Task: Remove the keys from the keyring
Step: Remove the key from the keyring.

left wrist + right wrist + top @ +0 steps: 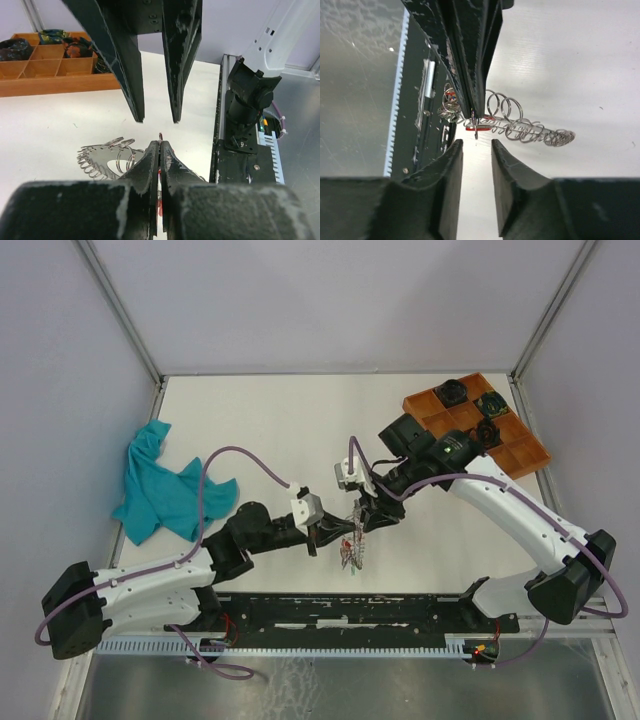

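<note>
My left gripper is shut on a thin silver key, seen edge-on, whose tip pokes out past the fingertips; red plastic shows between the jaws. The keyring, a coiled wire ring, hangs in the air from the held key, beside that gripper, with small rings on it. In the right wrist view the keyring stretches to the right of the held key. My right gripper is open, its fingertips either side of the key's tip and not touching it. From above, both grippers meet over the keyring.
A brown compartment tray with dark objects stands at the back right. A teal cloth lies at the left. The black rail and both arm bases run along the table's near edge.
</note>
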